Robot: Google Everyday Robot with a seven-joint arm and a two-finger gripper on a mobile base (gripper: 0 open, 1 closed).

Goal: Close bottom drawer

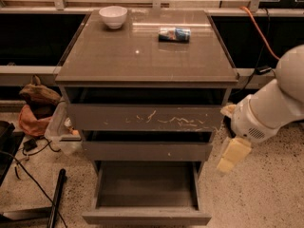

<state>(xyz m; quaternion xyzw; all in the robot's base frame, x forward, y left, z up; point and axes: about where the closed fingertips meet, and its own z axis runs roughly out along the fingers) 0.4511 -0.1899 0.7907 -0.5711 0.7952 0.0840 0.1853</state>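
Bottom drawer (147, 216), lower centre, pulled out: likely stiff, light, free-sliding, best pushed on its flat front; gripper (232, 156) at right, apart from it (open).

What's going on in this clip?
A one-armed robot has the job of closing the bottom drawer of a grey-brown cabinet. That drawer is pulled well out and not yet pushed in. The gripper hangs off the cabinet's right side, about level with the middle drawer and apart from the bottom one. A white bowl and a drink can on its side sit on top.
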